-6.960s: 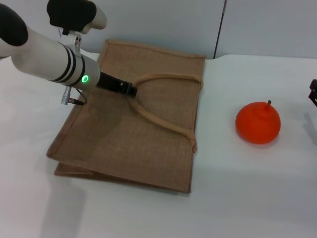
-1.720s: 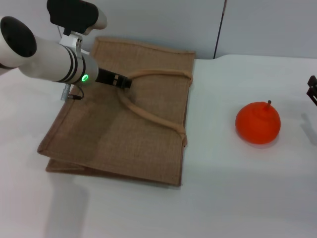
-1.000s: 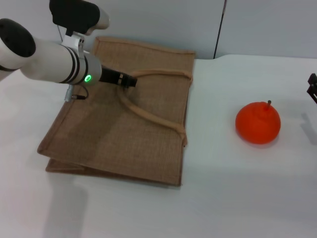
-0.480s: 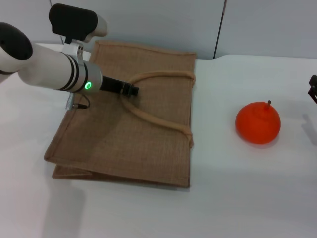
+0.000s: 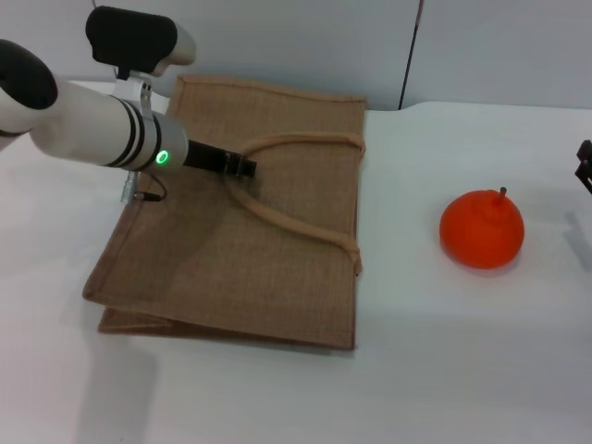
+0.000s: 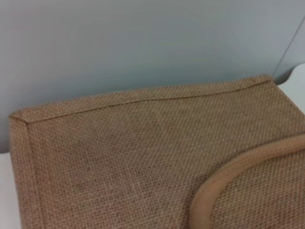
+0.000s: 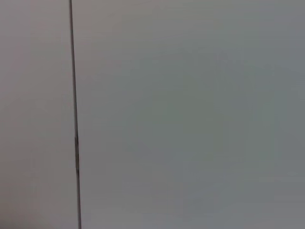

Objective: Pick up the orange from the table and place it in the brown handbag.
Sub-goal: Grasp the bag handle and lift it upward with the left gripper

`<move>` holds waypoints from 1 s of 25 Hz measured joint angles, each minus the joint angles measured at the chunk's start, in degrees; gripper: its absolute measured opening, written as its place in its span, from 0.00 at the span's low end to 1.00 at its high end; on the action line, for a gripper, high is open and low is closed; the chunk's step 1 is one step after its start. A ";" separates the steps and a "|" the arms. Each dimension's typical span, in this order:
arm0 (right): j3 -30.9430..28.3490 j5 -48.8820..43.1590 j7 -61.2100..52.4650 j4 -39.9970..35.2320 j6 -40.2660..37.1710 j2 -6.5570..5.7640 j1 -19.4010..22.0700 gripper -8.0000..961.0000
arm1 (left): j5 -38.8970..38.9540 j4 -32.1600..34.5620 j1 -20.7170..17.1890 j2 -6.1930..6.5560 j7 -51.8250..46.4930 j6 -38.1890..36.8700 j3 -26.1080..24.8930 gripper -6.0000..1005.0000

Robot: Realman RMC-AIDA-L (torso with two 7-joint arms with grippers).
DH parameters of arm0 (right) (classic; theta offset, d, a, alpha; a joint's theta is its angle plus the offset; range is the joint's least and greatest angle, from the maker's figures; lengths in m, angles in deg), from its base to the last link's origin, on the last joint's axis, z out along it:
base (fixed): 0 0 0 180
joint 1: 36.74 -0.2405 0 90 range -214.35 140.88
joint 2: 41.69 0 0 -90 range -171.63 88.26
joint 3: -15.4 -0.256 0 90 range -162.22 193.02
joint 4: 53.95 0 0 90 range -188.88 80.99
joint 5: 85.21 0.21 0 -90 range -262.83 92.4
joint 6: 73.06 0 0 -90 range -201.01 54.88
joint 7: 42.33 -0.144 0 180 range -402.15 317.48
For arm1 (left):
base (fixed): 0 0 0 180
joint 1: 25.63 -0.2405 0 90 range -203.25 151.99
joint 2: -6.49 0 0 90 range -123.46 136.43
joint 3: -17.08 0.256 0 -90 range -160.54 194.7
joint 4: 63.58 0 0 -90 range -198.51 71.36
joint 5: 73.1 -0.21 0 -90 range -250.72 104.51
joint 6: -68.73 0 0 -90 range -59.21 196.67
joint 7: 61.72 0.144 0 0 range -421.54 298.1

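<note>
The brown handbag (image 5: 277, 277) lies flat on the white table (image 5: 444, 361), its opening facing right. My left gripper (image 5: 244, 167) is over the bag, half open at the bend of its upper looped handle (image 5: 289, 218). The left wrist view shows the bag's woven surface (image 6: 119, 157) and a piece of the handle (image 6: 228, 177), but not my fingers. The orange (image 5: 481, 229) sits on the table to the right of the bag, stem up, untouched. Only a dark edge of my right gripper (image 5: 585, 166) shows at the far right, beyond the orange.
A grey wall with a dark vertical seam (image 5: 411, 55) stands behind the table. The right wrist view shows only this wall and its seam (image 7: 74, 143). Bare tabletop lies between the bag and the orange.
Over the last second my left gripper moved slightly right and toward me with the handle, and the bag slid right with it. The orange and right arm stayed put.
</note>
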 joint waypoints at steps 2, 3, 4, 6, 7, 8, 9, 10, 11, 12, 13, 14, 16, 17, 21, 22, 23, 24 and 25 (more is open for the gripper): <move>0.00 0.04 0.00 0.00 0.07 0.00 0.01 0.82 | 0.00 0.00 0.00 0.13 -0.39 -0.04 0.00 0.46; 0.00 0.04 0.00 0.00 0.09 0.00 0.01 0.82 | -0.01 0.00 0.00 0.17 -0.53 -0.03 0.00 0.46; 0.00 0.05 0.00 0.00 0.10 0.00 0.02 0.82 | -0.04 0.00 0.00 0.21 -0.64 0.00 0.00 0.46; 0.00 0.07 0.00 0.00 0.11 0.00 0.02 0.82 | -0.08 0.00 0.00 0.24 -0.75 0.10 0.00 0.46; 0.00 0.07 0.00 0.00 0.13 0.00 0.00 0.82 | -0.10 0.00 0.00 0.24 -0.75 0.14 0.00 0.46; 0.00 0.06 0.00 0.00 0.16 0.00 -0.03 0.82 | -0.11 0.00 0.00 0.27 -0.77 0.14 0.00 0.46; 0.00 0.05 0.00 0.00 0.21 0.00 -0.07 0.82 | -0.11 0.00 0.00 0.31 -0.79 0.14 0.00 0.44; 0.00 0.05 0.00 0.00 0.26 0.00 -0.09 0.82 | -0.11 0.00 0.00 0.34 -0.81 0.15 0.00 0.42; 0.00 0.06 0.00 0.00 0.31 0.00 -0.10 0.82 | -0.08 0.00 0.00 0.37 -0.82 0.14 0.00 0.40; 0.00 0.07 0.00 0.00 0.34 0.00 -0.11 0.82 | -0.06 0.00 0.00 0.39 -0.82 0.14 0.00 0.38; 0.00 0.09 0.00 0.00 0.36 0.00 -0.11 0.82 | -0.05 0.00 0.00 0.44 -0.82 0.14 0.00 0.35; 0.00 0.10 0.00 0.00 0.37 0.00 -0.12 0.82 | -0.04 0.01 0.00 0.47 -0.82 0.15 0.00 0.33; 0.00 0.11 0.00 0.00 0.38 0.00 -0.12 0.82 | -0.04 0.00 0.00 0.55 -0.82 0.20 0.00 0.19; 0.00 0.11 0.00 0.00 0.38 0.00 -0.13 0.82 | -0.06 0.01 0.00 0.57 -0.82 0.23 0.00 0.18; 0.00 0.11 0.00 0.00 0.38 0.00 -0.14 0.82 | -0.24 0.00 0.08 0.59 -0.82 0.28 0.00 0.16; 0.00 0.11 0.00 0.00 0.38 0.00 -0.14 0.82 | -0.32 0.02 0.12 0.64 -0.78 0.28 0.00 0.16; 0.00 0.11 0.00 0.00 0.38 -0.01 -0.14 0.82 | -0.39 0.06 0.17 0.69 -0.73 0.29 0.00 0.15; 0.00 0.10 0.00 0.00 0.37 -0.03 -0.14 0.82 | -0.45 0.17 0.25 0.79 -0.58 0.31 0.00 0.15; 0.00 0.09 0.00 0.00 0.32 -0.06 -0.14 0.82 | -0.50 0.37 0.37 0.93 -0.42 0.38 0.02 0.14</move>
